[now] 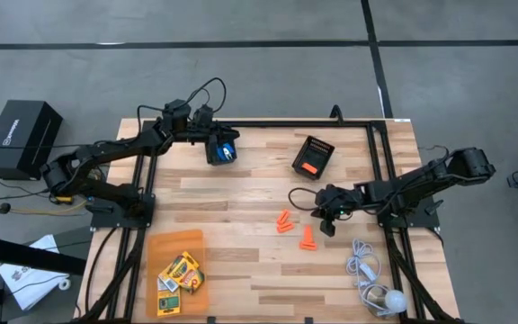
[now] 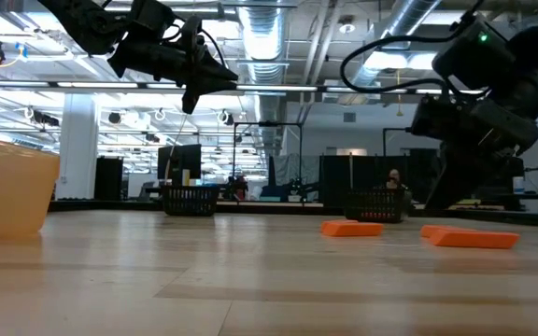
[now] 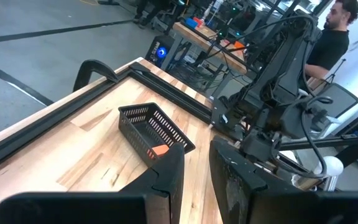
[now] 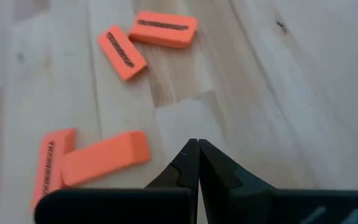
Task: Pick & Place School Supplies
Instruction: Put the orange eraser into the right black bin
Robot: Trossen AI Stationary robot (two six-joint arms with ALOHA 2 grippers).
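My left gripper [image 1: 226, 151] hangs high over the table's far-left part, part open and empty. My right gripper [image 4: 197, 147] is shut and empty, low over the wood to the right of several flat orange pieces [image 1: 284, 221] [image 1: 308, 238] [image 4: 122, 51]. One more orange piece [image 3: 159, 150] lies in the black mesh bin [image 1: 313, 155]. Yellow-and-green crayon boxes [image 1: 180, 273] lie in an orange tray [image 1: 165, 245] near the left front. My left gripper holds nothing; something blue shows from above in a second black bin under it. Nothing hangs below the fingers. In the left wrist view the gap between the fingers [image 3: 166, 180] is empty.
A white cord with a round bulb [image 1: 378, 292] lies at the table's near-right corner. The black mesh bin with the orange piece stands at the far side, right of the middle. Bare wood lies between the tray and the orange pieces. A person [image 3: 334, 34] stands beyond the table.
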